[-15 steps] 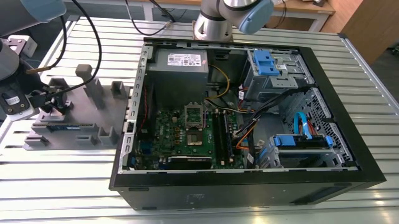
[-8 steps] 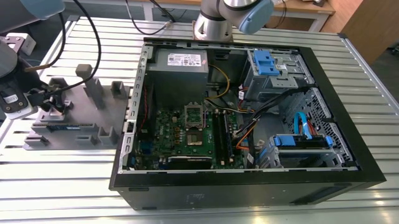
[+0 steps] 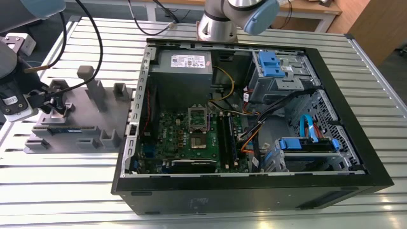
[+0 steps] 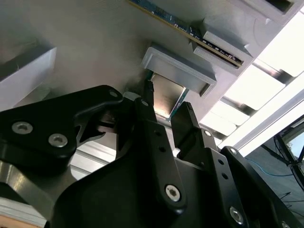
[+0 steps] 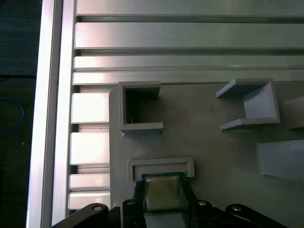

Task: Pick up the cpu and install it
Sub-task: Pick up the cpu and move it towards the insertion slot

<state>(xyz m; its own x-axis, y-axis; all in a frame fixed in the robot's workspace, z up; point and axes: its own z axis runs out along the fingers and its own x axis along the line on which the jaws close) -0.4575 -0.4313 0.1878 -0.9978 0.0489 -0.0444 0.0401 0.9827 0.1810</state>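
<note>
The hand (image 5: pixel 162 186) is narrow and closed on the cpu (image 5: pixel 163 194). In both wrist views its two black fingers (image 5: pixel 138 190) press against opposite edges of the small silver chip. The cpu sits in its shallow grey holder (image 5: pixel 161 167) on the grey tray (image 5: pixel 204 142), at the tray's edge beside the slats of the metal table (image 5: pixel 190 38). In the second wrist view the fingers (image 4: pixel 151 102) reach up to the same holder (image 4: pixel 179 71), with the cpu (image 4: pixel 165 95) gripped between them and a long dark memory stick (image 4: pixel 190 29) lying in a slot just past it.

In the exterior view the tray (image 3: pixel 76 129) lies in the left part of the frame on the table (image 3: pixel 57 186). The arm (image 3: pixel 13 67) bends down over it from the left edge. The open computer case (image 3: pixel 241 198) fills the middle and right of the frame, just beside the tray. Its green motherboard (image 3: pixel 184 138) lies flat inside.
</note>
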